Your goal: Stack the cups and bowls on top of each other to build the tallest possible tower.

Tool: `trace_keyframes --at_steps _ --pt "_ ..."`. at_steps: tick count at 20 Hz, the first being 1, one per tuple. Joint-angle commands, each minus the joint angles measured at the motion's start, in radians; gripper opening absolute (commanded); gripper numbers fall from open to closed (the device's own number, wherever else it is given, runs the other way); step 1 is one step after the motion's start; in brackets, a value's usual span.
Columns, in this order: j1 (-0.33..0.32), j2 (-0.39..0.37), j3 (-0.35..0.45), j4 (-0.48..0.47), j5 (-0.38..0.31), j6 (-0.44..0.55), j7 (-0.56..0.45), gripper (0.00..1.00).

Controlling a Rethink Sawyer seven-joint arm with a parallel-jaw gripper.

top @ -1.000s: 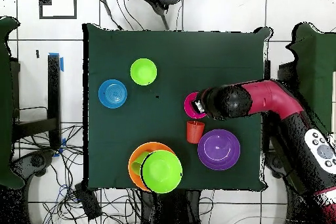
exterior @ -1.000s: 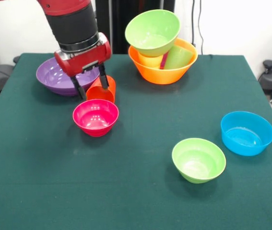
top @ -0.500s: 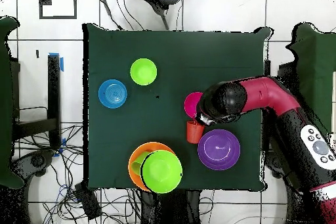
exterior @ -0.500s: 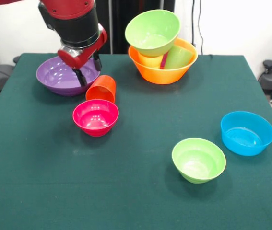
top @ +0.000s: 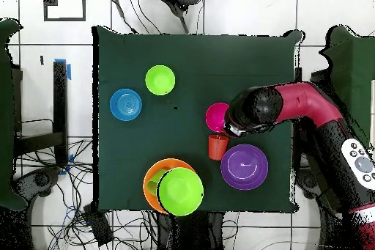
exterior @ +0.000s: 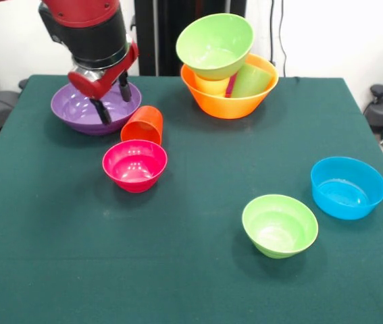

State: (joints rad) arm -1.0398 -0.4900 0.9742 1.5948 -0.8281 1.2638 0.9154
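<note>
Bowls on the desk number six; cups visible, three, a magenta sliver apart. The tower stands at 12 o'clock; the orange-red cup lies at 10 o'clock. The hand hangs open and empty in front of the purple bowl.

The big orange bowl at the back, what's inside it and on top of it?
Inside the large orange bowl stand a yellow cup and a light green cup, with a sliver of magenta between them. The large light green bowl sits on top, hiding the cups' upper parts.
</note>
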Motion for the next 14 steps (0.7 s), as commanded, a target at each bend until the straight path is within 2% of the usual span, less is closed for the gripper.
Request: trace_keyframes --at_steps 1,6,14 --pt "0.026 0.029 -0.044 -0.076 -0.045 -0.032 -0.249 1.0" --pt "0.027 0.043 -0.037 -0.035 -0.042 -0.108 -0.181 1.0" --pt "0.016 0.078 -0.059 -0.022 -0.032 -0.132 -0.182 1.0"
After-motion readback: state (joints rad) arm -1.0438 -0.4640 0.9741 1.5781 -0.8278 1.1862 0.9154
